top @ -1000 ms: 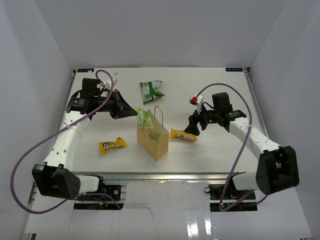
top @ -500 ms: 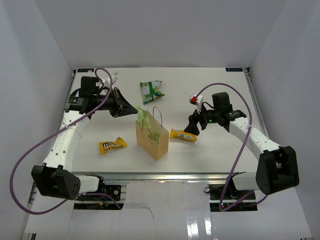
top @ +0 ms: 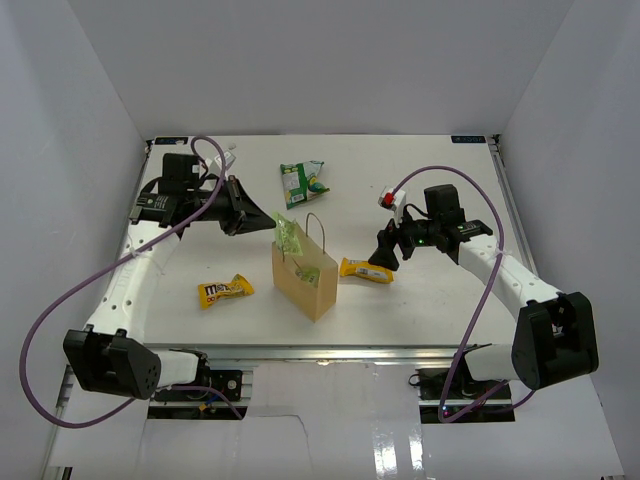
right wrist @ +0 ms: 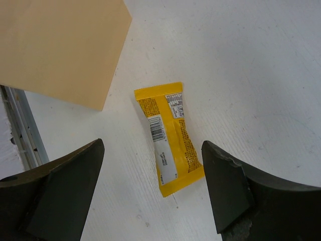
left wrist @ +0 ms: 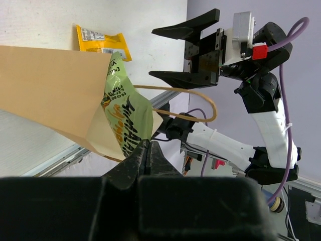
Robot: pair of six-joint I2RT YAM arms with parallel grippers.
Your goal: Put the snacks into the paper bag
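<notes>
Pinching a pale green packet by one corner, the left jaws are pressed tight together on it. The packet is at the open mouth of the paper bag, on the bag's far left corner, with most of it standing above the rim (how much has passed inside cannot be told). The bag stands upright near the middle of the worktop, with one thin loop handle raised above its top.

The right jaws are spread wide and hold nothing. They hover over a yellow wrapper that lies flat, barcode side up, just to the right of the bag. In the wrist view the wrapper sits between the two fingers and neither touches it.

A yellow wrapper with brown lettering lies to the bag's near left, apart from it. A green-and-white bag lies farther back, well apart from the others.
</notes>
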